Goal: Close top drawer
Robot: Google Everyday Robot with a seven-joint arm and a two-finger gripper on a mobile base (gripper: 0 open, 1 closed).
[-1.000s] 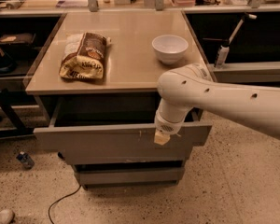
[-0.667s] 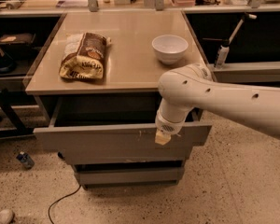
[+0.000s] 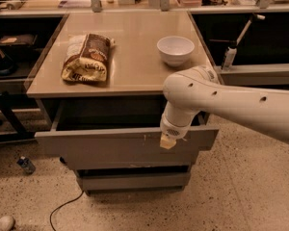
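The top drawer (image 3: 106, 148) is a wide grey handleless drawer, pulled out from under the tan countertop (image 3: 130, 66). Its front panel has small pale chips along its upper edge. Its dark inside shows behind the front. My white arm reaches in from the right. My gripper (image 3: 167, 140) is at the drawer front's upper edge, right of centre, with a pale tip against the panel.
A brown snack bag (image 3: 86, 57) and a white bowl (image 3: 175, 50) sit on the countertop. A shorter grey drawer front (image 3: 132, 181) lies below. A cable (image 3: 62, 208) and a small bottle (image 3: 26, 164) lie on the speckled floor at left. Cluttered benches stand behind.
The drawer front is no closer to the cabinet than a second ago. The arm and gripper stay at the same spot on the front edge.
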